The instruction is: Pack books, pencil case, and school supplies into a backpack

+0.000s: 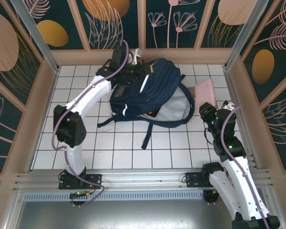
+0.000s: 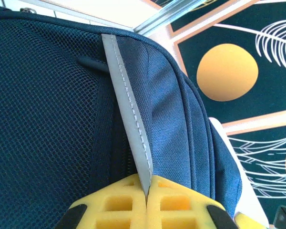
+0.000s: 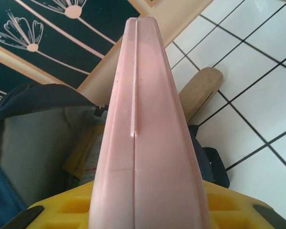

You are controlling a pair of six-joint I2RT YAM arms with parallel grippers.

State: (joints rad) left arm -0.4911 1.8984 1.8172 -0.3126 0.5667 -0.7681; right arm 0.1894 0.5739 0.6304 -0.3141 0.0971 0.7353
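Backpack [image 1: 148, 86] at rear centre of tiled surface [image 1: 109, 148], grey-lined mouth open toward the right. Left fingers [image 2: 114, 202] pinched together on its reflective stripe [image 2: 128, 119]. Right fingers [image 3: 66, 210] clamped on pink pencil case [image 1: 205, 93], long axis pointing away from them, toward the rear wall, the mouth just to its left. Right arm nearer the opening.

The left arm [image 1: 83, 102] reaches far across the table from a sharply bent elbow. Its left gripper [image 2: 147, 193] is pinched tight on a grey stripe [image 2: 128, 119] of the backpack [image 2: 47, 95]. The right arm [image 1: 229, 143] stands folded near its base, with the right gripper [image 3: 148, 210] clamped around a pink pencil case [image 3: 143, 119] that points forward.
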